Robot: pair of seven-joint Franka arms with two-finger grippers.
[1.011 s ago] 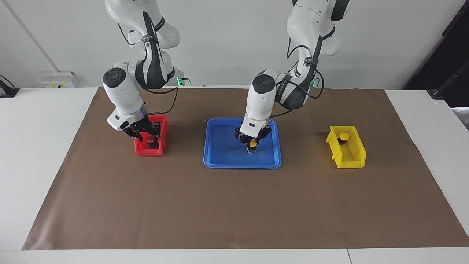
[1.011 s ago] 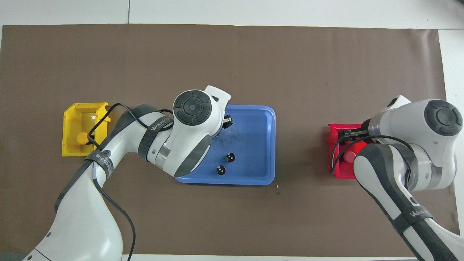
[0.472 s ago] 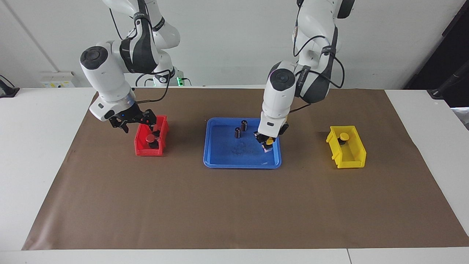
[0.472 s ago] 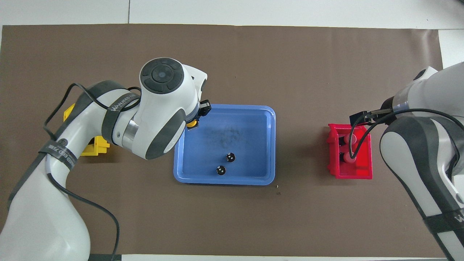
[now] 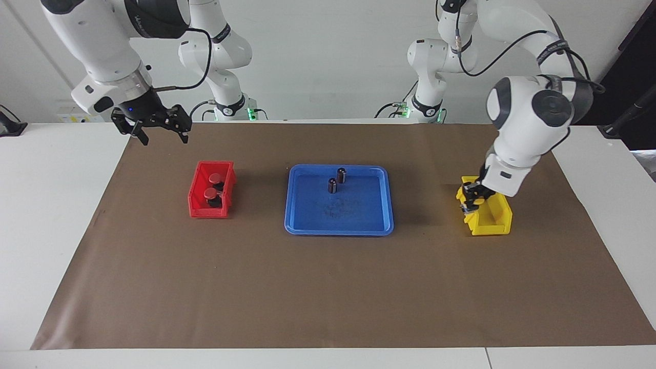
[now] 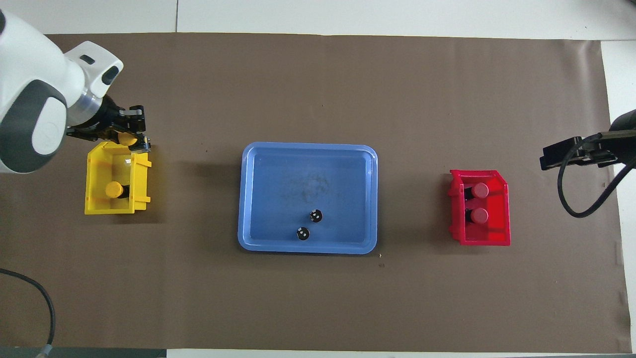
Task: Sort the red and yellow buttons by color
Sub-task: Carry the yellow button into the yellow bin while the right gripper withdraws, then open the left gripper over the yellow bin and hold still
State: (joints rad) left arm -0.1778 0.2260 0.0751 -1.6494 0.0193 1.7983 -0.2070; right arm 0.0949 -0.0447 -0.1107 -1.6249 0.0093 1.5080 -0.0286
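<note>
Two red buttons stand in the red bin. One yellow button stands in the yellow bin; the left arm hides it in the facing view. My left gripper is shut on the other yellow button, held just over the yellow bin's rim. My right gripper is open and empty, raised high over the mat's edge at the right arm's end of the table.
A blue tray lies between the two bins. Two small dark cylinders with silvery tops stand in it. A brown mat covers the table.
My left gripper carried the yellow button from the blue tray to over the yellow bin. My right gripper let go of a red button in the red bin and rose away.
</note>
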